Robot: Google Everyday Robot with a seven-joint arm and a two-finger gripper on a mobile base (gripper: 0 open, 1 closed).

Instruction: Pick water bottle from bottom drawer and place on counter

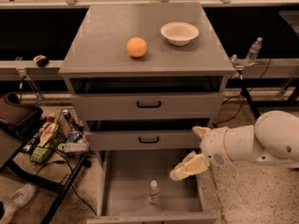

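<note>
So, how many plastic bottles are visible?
2. One water bottle stands in the bottom drawer, below-left of the gripper; a second bottle on the ledge right of the counter. Clutter at left may hide more.

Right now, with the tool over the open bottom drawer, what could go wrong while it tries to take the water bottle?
1. The water bottle stands upright and slim near the front of the bottom drawer; the tool, hanging open above it, could knock it over.
2. Lifting out, the arm might strike the middle drawer just above.
3. On the counter, the orange ball may roll if bumped.
</note>
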